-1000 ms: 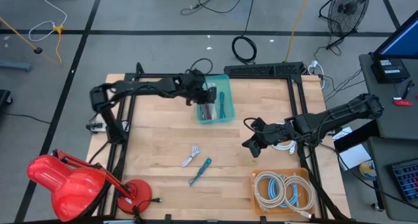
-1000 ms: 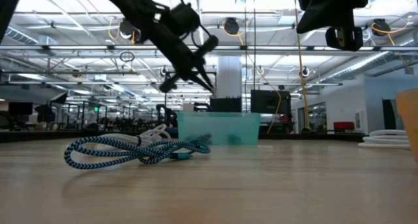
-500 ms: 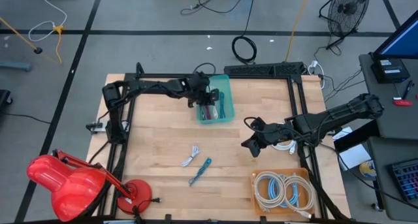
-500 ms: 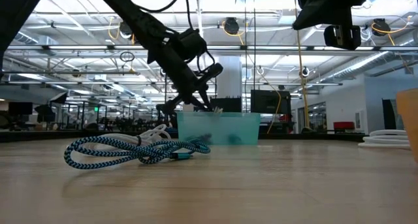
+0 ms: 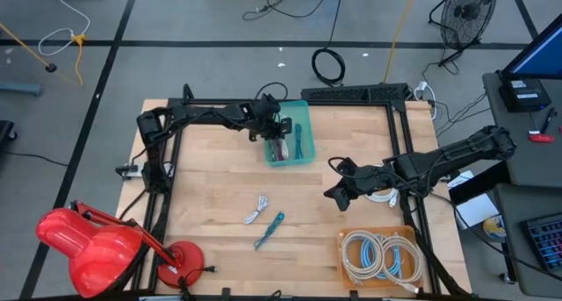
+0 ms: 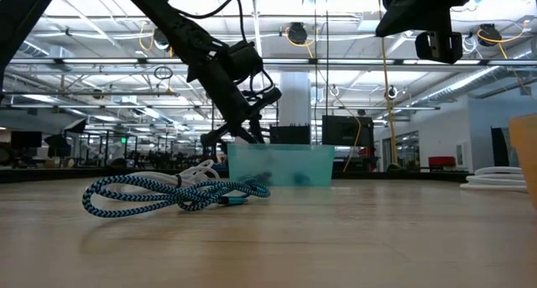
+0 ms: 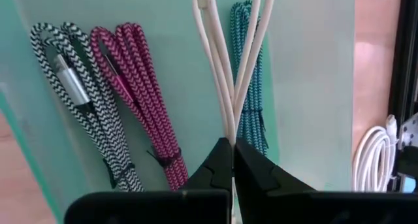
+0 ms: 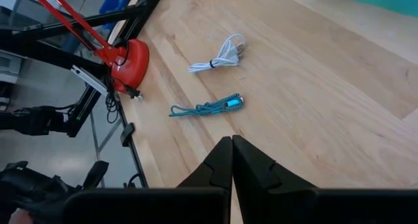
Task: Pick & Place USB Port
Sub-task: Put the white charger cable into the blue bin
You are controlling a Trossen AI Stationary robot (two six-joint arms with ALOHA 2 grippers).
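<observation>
White cable point(image 7: 230, 67) hangs in a loop from the left gripper point(image 7: 232, 160), fingers pinched tight on it, over the teal bin point(image 5: 303, 117) at the table's point(image 5: 211, 196) far edge, near the middle. Its plug ends are out of sight below the fingers, so can't tell which end is held. In the high view the arm covers most of it.

In the bin: black-white cable point(image 7: 85, 113), pink cable point(image 7: 140, 87), teal cable point(image 7: 251, 113) partly behind the white loop. From the low view the bin's point(image 6: 281, 164) contents are only a blur through the wall.

Right gripper point(image 8: 232, 160) is closed, holding nothing, hovering above the table's right side, mid-depth. In the low view only its dark underside shows, cut off by the frame.

Loose on the table toward the near edge: small white cable point(image 5: 256, 210) and teal braided cable point(image 5: 270, 228), close together. Orange tray point(image 5: 344, 240) at the near right corner holds coiled cables point(image 5: 378, 255); count unclear. Red lamp point(image 5: 88, 241) at the near left corner, partly off the table.
</observation>
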